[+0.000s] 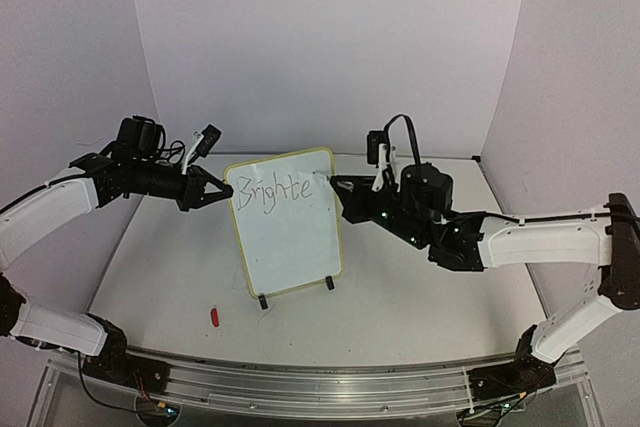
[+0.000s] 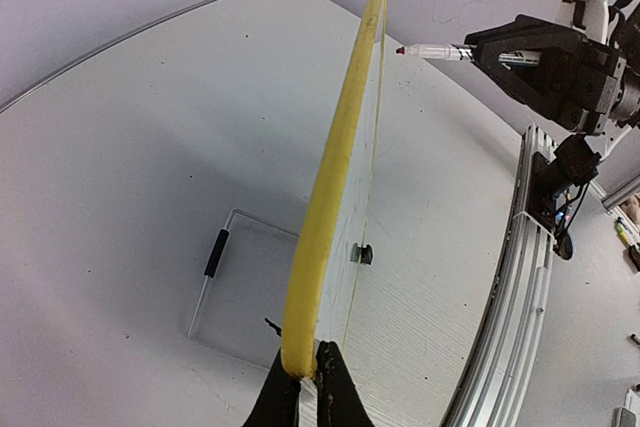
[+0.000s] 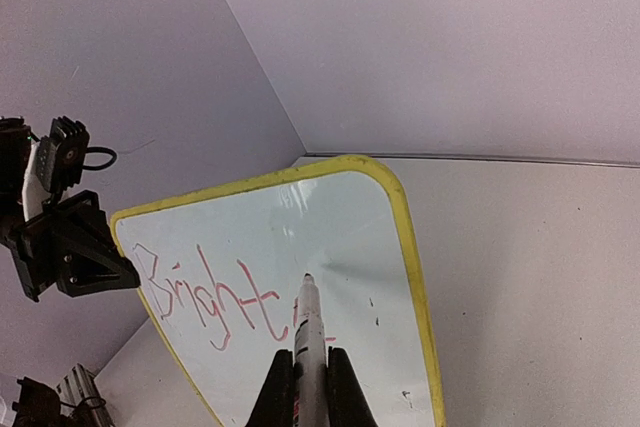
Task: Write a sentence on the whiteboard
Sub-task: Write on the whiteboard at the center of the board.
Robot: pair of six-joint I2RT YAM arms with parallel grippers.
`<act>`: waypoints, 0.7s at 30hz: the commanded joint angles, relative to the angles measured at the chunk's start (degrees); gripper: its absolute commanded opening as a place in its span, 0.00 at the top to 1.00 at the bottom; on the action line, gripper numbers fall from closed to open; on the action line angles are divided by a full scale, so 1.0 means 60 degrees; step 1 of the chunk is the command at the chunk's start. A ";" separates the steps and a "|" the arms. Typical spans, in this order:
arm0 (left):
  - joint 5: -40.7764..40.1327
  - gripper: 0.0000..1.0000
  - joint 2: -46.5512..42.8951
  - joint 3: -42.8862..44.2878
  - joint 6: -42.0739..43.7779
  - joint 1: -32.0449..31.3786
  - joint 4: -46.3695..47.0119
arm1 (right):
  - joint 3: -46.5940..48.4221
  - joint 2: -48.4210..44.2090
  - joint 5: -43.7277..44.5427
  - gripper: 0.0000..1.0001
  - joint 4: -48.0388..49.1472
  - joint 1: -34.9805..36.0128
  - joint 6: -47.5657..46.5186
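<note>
The whiteboard (image 1: pixel 290 232) stands upright on two black feet at the table's middle, yellow rim all round. One line of red handwriting reading "Brighte" (image 1: pixel 280 191) runs across its top; it also shows in the right wrist view (image 3: pixel 205 297). My left gripper (image 1: pixel 222 191) is shut on the board's left rim, seen edge-on in the left wrist view (image 2: pixel 305 372). My right gripper (image 1: pixel 345 189) is shut on a white marker (image 3: pixel 310 347), whose tip (image 3: pixel 307 278) is at the board face just right of the last letter. The marker also shows in the left wrist view (image 2: pixel 430 51).
A small red marker cap (image 1: pixel 215 318) lies on the table at front left of the board. An aluminium rail (image 1: pixel 300 382) runs along the near edge. Pale walls close in the back and both sides.
</note>
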 commanded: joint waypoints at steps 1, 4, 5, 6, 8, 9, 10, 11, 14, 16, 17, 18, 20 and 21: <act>-0.0829 1.00 0.0434 -0.0110 0.0589 -0.0176 -0.0957 | 0.0592 0.0328 -0.0065 1.00 0.0278 -0.0021 -0.0248; -0.0834 1.00 0.0416 -0.0110 0.0590 -0.0182 -0.0958 | 0.0682 0.0474 -0.0063 1.00 0.0278 -0.0024 -0.0208; -0.0834 1.00 0.0416 -0.0114 0.0595 -0.0183 -0.0958 | 0.0694 0.0517 -0.0067 1.00 0.0276 -0.0024 -0.0193; -0.0838 1.00 0.0420 -0.0116 0.0588 -0.0183 -0.0960 | 0.0695 0.0553 -0.0074 1.00 0.0278 -0.0033 -0.0177; -0.0844 1.00 0.0417 -0.0110 0.0590 -0.0188 -0.0961 | 0.0693 0.0606 -0.0073 1.00 0.0281 -0.0024 -0.0149; -0.0846 1.00 0.0415 -0.0111 0.0596 -0.0191 -0.0956 | 0.0683 0.0632 -0.0043 1.00 0.0276 -0.0023 -0.0133; -0.0847 1.00 0.0421 -0.0116 0.0587 -0.0190 -0.0954 | 0.0672 0.0649 0.0028 1.00 0.0281 -0.0025 -0.0118; -0.0847 1.00 0.0424 -0.0114 0.0588 -0.0191 -0.0953 | 0.0666 0.0665 0.0105 1.00 0.0262 -0.0022 -0.0085; -0.0852 1.00 0.0419 -0.0114 0.0588 -0.0195 -0.0958 | 0.0610 0.0651 0.0509 1.00 0.0213 -0.0030 -0.0025; -0.0857 1.00 0.0419 -0.0114 0.0588 -0.0191 -0.0956 | 0.0556 0.0598 0.0783 1.00 0.0204 -0.0030 0.0011; -0.0854 1.00 0.0415 -0.0107 0.0588 -0.0191 -0.0955 | 0.0514 0.0557 0.0889 1.00 0.0202 -0.0025 0.0016; -0.0861 1.00 0.0415 -0.0107 0.0587 -0.0192 -0.0953 | 0.0461 0.0505 0.0974 1.00 0.0205 -0.0033 0.0025; -0.0861 1.00 0.0420 -0.0105 0.0596 -0.0197 -0.0953 | 0.0378 0.0410 0.1119 1.00 0.0205 -0.0030 0.0021; -0.0862 1.00 0.0437 -0.0108 0.0597 -0.0192 -0.0954 | 0.0342 0.0368 0.1172 1.00 0.0206 -0.0028 -0.0001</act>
